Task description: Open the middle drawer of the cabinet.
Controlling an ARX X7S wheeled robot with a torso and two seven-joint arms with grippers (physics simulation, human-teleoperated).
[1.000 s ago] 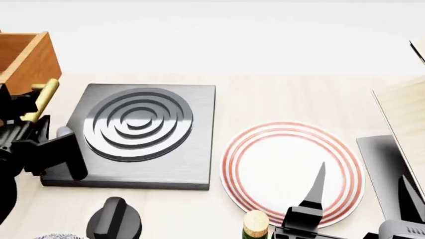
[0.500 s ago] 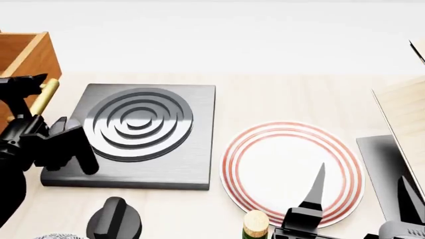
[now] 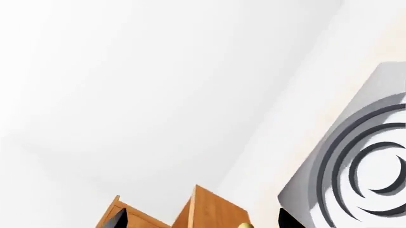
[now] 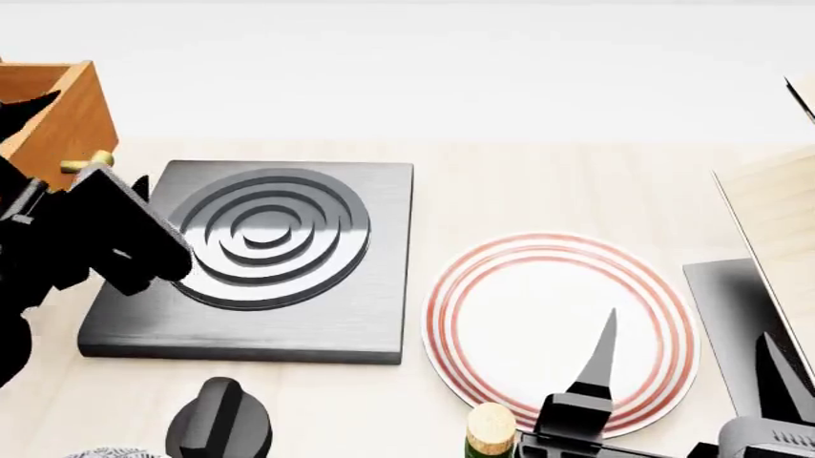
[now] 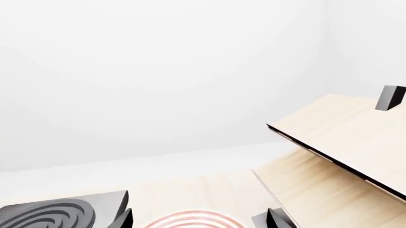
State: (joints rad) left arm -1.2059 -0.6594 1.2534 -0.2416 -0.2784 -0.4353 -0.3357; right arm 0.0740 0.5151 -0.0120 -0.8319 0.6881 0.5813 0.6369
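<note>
a: where's the cabinet?

b: at the far left edge of the head view, orange-brown wood, mostly cut off. an open-topped box juts out toward the hotplate, and i take that for the middle drawer, though the crop and the arm over it leave me unsure which drawer it is. a short stub of brass handle shows just beside the black arm.

a: and the left gripper?

b: dark bulk up against the drawer's front, overlapping the hotplate's left edge. in the left wrist view its two fingertips peek in well apart, so the jaws look spread, with the brass bit between them but not pinched.

a: right gripper?

b: low at the right, fingers parted, holding nothing, one over the red-ringed plate, the other by the pale wood rack.

a: anything else?

b: a black knob and a cork-topped bottle along the near edge of the light wooden table.
</note>
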